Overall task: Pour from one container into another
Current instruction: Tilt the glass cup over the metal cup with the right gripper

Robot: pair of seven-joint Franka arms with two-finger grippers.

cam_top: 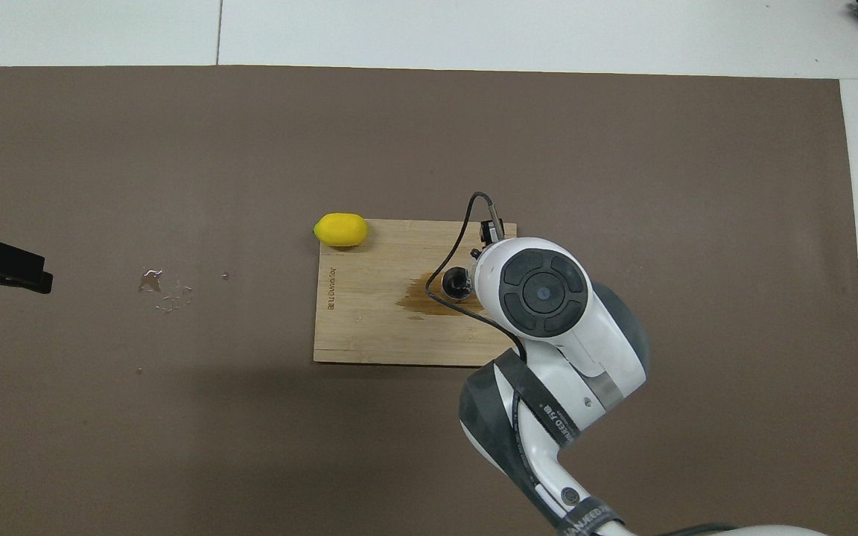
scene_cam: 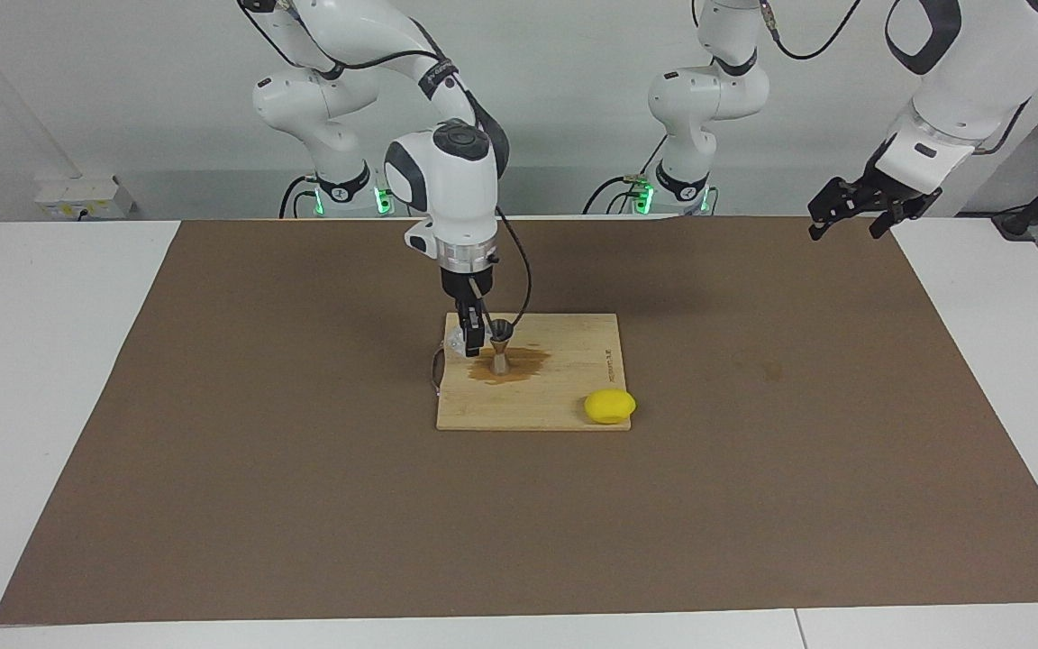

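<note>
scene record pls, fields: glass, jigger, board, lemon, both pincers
glass: clear tumbler in right pincer, beside jigger, low over board
jigger: metal jigger upright on board, in a brown wet patch
board: wooden board on brown mat
lemon: lemon at board's corner
left pincer: left pincer open, empty, waiting over mat edge

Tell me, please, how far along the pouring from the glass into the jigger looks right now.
Pouring seems largely done: the jigger stands upright on the cutting board in a brown wet stain. In hand: the right gripper is shut on the glass tumbler, low beside the jigger. Left: releasing the glass and withdrawing. The left gripper waits open above the mat's edge. A lemon sits at the board's corner.
</note>
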